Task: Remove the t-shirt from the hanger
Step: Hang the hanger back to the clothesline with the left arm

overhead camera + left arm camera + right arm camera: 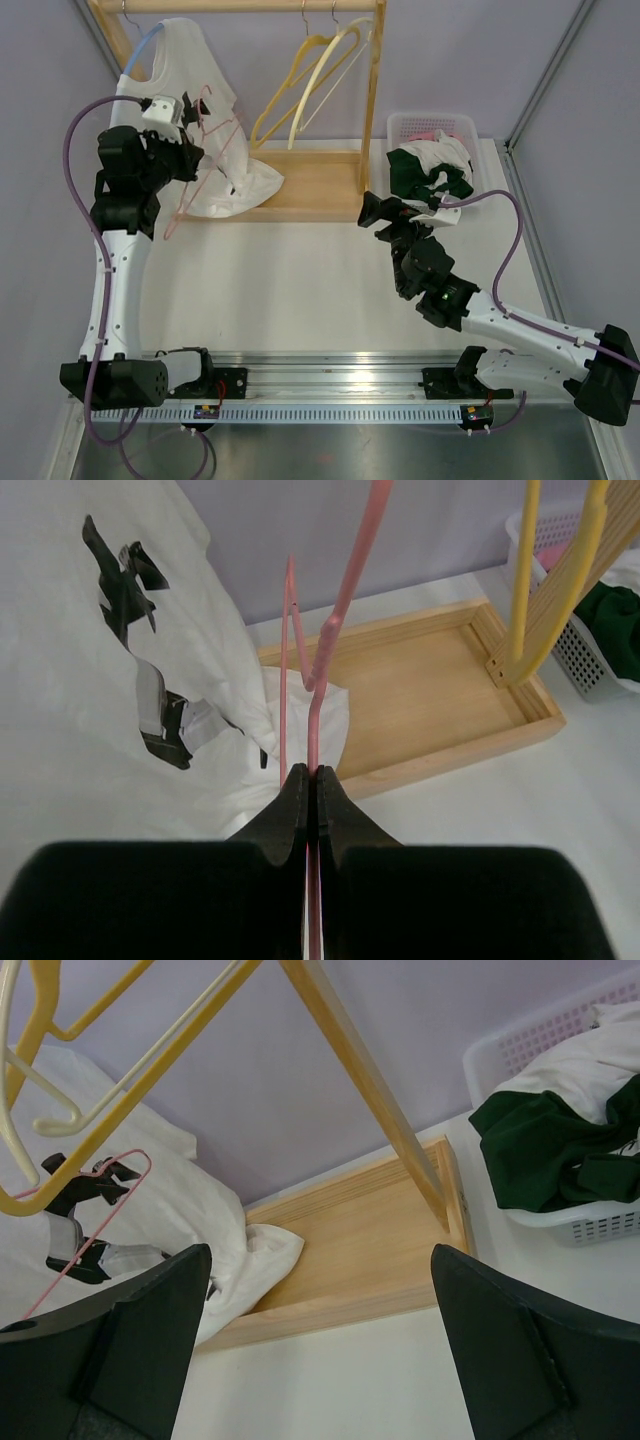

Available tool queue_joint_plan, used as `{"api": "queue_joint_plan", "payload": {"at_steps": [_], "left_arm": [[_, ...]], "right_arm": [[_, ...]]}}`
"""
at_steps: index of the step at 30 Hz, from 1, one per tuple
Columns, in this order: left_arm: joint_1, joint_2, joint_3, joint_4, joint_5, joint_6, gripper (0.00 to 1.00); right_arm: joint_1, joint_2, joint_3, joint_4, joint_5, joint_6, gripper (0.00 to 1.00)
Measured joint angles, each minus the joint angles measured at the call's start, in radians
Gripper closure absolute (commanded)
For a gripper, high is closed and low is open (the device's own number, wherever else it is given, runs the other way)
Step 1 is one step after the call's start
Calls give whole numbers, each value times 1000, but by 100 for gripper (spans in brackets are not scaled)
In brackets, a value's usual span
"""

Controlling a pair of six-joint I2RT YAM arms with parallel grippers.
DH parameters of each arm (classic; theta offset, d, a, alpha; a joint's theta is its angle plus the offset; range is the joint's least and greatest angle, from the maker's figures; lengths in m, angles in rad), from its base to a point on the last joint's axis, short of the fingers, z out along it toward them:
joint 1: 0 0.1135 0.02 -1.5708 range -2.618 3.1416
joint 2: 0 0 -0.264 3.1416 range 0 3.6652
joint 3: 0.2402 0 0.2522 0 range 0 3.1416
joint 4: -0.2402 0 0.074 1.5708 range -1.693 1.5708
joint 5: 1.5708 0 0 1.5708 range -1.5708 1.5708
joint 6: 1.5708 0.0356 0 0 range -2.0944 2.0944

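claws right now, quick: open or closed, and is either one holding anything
left claw: closed on the pink hanger
right claw: open, holding nothing

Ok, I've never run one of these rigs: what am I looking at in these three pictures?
A left arm and a right arm are bolted at the near edge of a table, each ending in a two-finger claw. The wide picture looks down from above and behind; the other two come from wrist cameras. At the back stands a wooden rack with a white t-shirt at its left end and yellow hangers on the rail; a basket of clothes sits to its right. The left claw is shut on a thin pink hanger beside the shirt. The right claw is open, holding nothing.
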Motion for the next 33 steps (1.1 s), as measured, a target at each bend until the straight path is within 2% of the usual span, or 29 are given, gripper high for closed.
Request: {"api": "queue_joint_plan", "payload": {"at_steps": [13, 24, 33], "left_arm": [[0, 208, 278, 16, 0, -95, 100], [-54, 334, 563, 14, -2, -185, 100], [-117, 558, 832, -3, -23, -219, 100]], "right_arm": [[0, 27, 0, 55, 5, -109, 1], [0, 31, 0, 61, 7, -127, 0], [0, 29, 0, 83, 7, -127, 0]]}}
